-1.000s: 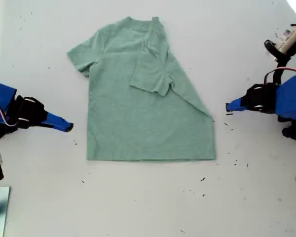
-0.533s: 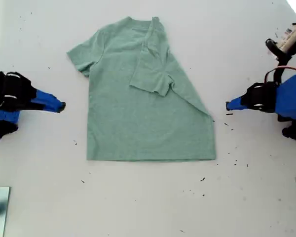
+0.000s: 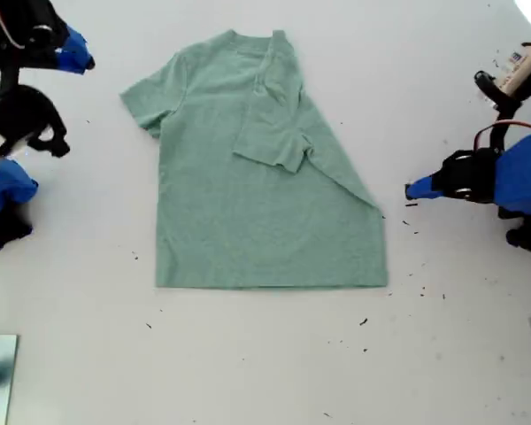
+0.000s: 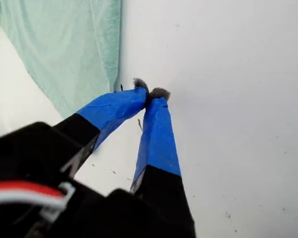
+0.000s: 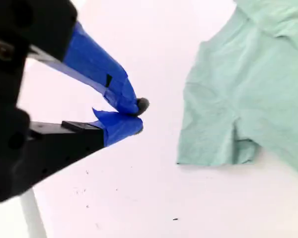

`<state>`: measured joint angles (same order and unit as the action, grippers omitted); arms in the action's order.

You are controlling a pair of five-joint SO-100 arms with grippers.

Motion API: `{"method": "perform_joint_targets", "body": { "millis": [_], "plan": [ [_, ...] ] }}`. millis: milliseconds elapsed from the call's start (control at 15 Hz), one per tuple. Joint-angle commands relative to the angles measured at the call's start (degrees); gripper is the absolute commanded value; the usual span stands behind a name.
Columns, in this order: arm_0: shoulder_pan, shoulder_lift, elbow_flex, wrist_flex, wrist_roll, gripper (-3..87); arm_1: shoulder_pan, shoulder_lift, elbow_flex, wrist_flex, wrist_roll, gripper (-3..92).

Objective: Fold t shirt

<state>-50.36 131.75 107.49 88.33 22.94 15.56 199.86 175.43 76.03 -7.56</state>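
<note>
1. You'll see my first gripper (image 4: 150,92) with its jaws clenched, the blue-taped tips pressed together and nothing between them.
2. Those tips sit low over bare counter (image 3: 265,372), just beside the t shirt (image 4: 74,44) and not touching it. One edge of the cloth ends close to the tips.
3. In the exterior view, my first gripper (image 3: 411,189) points at the t shirt's side edge, near where the diagonal fold runs out above the hem corner.
4. You'll find my second gripper (image 5: 139,115) clenched too, tips meeting, with no cloth in them.
5. It hangs apart from the t shirt (image 5: 248,89), off the spread sleeve, with white counter showing between the tips and the sleeve edge.
6. In the exterior view, my second gripper (image 3: 87,62) is out beyond that same sleeve, on the collar end of the t shirt.
7. The t shirt (image 3: 248,212) lies on the middle of the counter.
   - Collar away from the camera, hem toward it.
   - One sleeve is spread out. The other side is folded in over the chest, its sleeve lying on the body.
   - The fold runs slantwise from the shoulder toward the hem corner near my first gripper.
8. Small dark specks dot the counter past the hem.
</note>
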Motion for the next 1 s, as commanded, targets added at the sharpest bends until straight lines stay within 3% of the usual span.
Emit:
{"method": "perform_joint_targets", "body": {
  "millis": [0,67,133,200,467,933],
  "plan": [
    [-5.2,-3.3,-3.7,0.3,4.5,-0.2,-0.7,0.8,2.9,-0.3,-0.6,2.5],
    [-4.7,-3.5,-4.0,-0.3,6.8,5.9,-0.8,0.8,2.9,-0.3,-0.7,2.5],
    [-4.0,-3.9,-4.7,-0.2,7.8,21.5,-1.1,0.8,2.9,-0.3,-0.7,2.5],
    [-3.6,-4.4,-4.7,-0.2,8.4,27.6,-1.1,0.8,2.9,-0.3,-0.7,2.5],
    [-2.8,-5.4,-0.6,-3.5,8.8,28.7,-1.0,0.8,2.9,-0.3,-0.9,2.5],
    [-4.0,-12.4,21.3,-26.5,9.8,26.5,-1.6,0.8,2.9,-0.3,-0.7,2.5]
  ]
}}
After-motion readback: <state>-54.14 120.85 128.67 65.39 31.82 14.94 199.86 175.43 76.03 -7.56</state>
